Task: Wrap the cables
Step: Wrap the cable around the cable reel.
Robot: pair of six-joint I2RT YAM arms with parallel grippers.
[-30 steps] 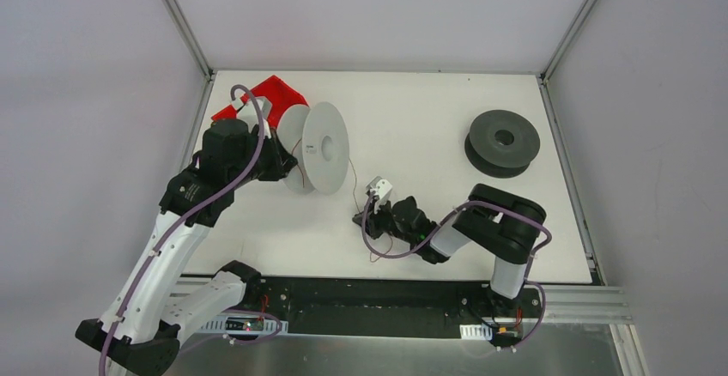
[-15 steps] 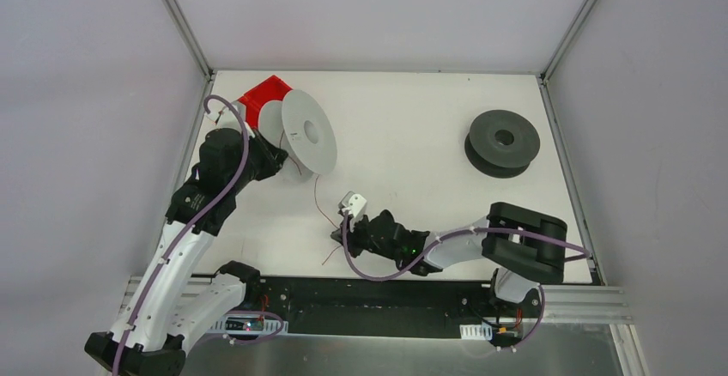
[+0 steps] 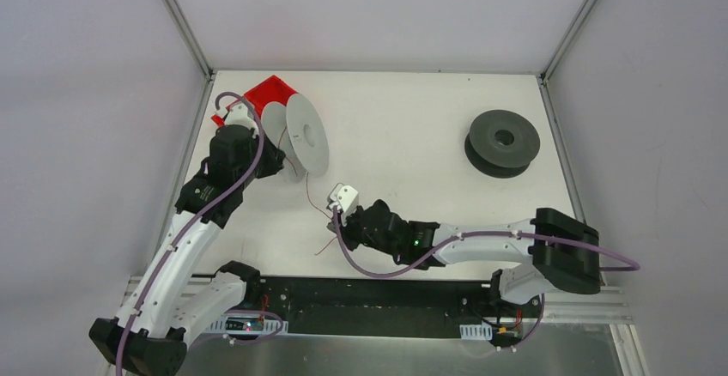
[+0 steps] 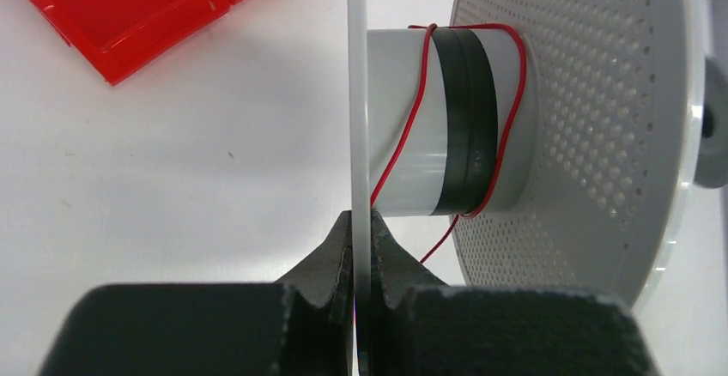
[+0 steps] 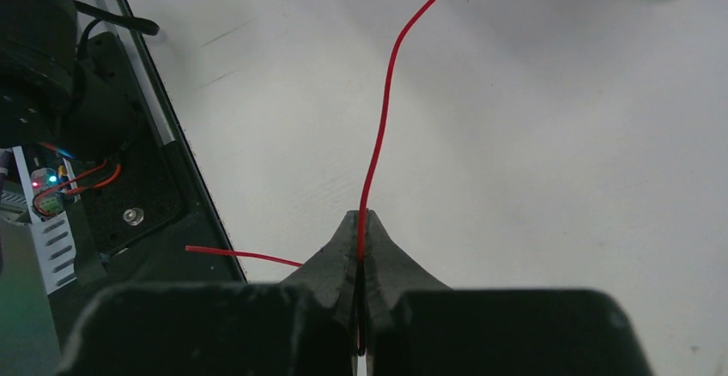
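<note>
Across white table (image 3: 412, 136), cable (image 5: 383, 110) stretches from right claw (image 5: 360, 223) toward spool (image 3: 307, 136).

I count two grippers of mine, my left gripper (image 4: 360, 251) and my right gripper (image 5: 360, 240), each with two black fingers (image 4: 322, 266). There are two spools: one pale grey spool held in the air by my left gripper and one dark grey spool on the one white table (image 3: 412, 118), each with two round flanges. There is one red cable (image 5: 382, 110), thread-thin, and I can see one loose end of it. In my left wrist view two strands of it cross the one hub (image 4: 399, 118) of the pale grey spool, and one black band (image 4: 468, 127) circles that hub. There is one red tray (image 3: 270, 94)
</note>
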